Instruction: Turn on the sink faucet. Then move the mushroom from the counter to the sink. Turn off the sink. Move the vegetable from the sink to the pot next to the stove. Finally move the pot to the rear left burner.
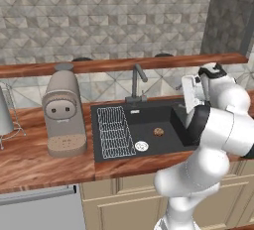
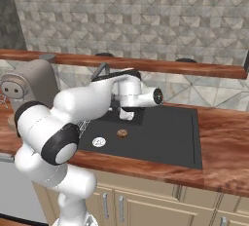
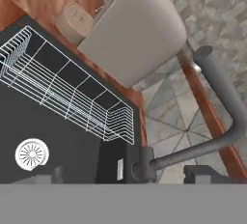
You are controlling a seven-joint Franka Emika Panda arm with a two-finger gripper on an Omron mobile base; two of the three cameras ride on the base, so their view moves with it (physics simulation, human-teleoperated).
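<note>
The small brown mushroom (image 1: 158,132) (image 2: 122,133) lies on the floor of the dark sink (image 1: 149,112), right of the round drain (image 1: 141,146). The grey faucet (image 1: 136,83) stands at the sink's back edge, and I see no water coming from it. In the hand view its spout (image 3: 222,102) and base (image 3: 144,162) are close in front. My gripper (image 3: 128,177) (image 2: 127,117) hangs open over the back of the sink, its two dark fingertips (image 3: 48,175) wide apart with nothing held. The pot and stove are out of view.
A white wire rack (image 1: 113,130) (image 3: 67,88) sits in the sink's left part. A beige coffee machine (image 1: 62,112) stands on the wooden counter (image 1: 44,159) to the left. A raised wooden ledge (image 1: 119,65) runs behind the faucet.
</note>
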